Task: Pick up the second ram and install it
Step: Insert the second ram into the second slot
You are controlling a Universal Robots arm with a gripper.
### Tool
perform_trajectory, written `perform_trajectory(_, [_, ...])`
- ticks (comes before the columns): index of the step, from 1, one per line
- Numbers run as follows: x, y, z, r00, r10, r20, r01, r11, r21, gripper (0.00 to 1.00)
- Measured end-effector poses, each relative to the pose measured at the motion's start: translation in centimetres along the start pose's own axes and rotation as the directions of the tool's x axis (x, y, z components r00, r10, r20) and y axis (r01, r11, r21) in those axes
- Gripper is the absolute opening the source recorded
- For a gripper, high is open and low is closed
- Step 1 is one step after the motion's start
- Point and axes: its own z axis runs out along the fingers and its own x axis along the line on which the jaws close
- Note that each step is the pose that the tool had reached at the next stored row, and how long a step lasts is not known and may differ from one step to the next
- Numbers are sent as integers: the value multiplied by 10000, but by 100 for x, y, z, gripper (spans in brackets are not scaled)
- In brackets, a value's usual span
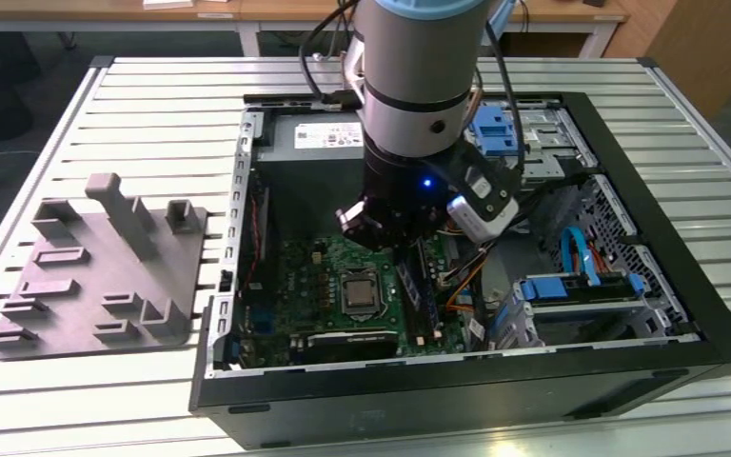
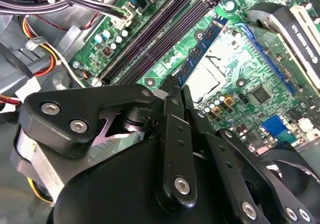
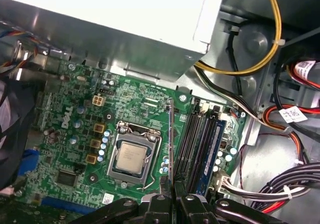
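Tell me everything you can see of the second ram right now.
The second ram is a thin, long, dark circuit strip carrying a row of small chips. The gripper pinches it near its middle, edge-on, hanging above the green motherboard, between the silver processor and the memory slots. It is not yet seated.

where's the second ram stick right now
The second ram is clamped edge-on in the gripper, held over the green motherboard between the silver processor and the memory slots, inside the open computer case.
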Motion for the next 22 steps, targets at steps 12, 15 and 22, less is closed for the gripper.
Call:
perform_trajectory(12, [-1, 0, 1, 9974, 715, -18, -715, 9974, 36, 14])
perform_trajectory(15, [-1, 0, 2, 9961, 887, -22, -887, 9960, 46, 14])
perform_trajectory(22, [-2, 0, 3, 9914, 1306, -31, -1306, 9914, 69, 14])
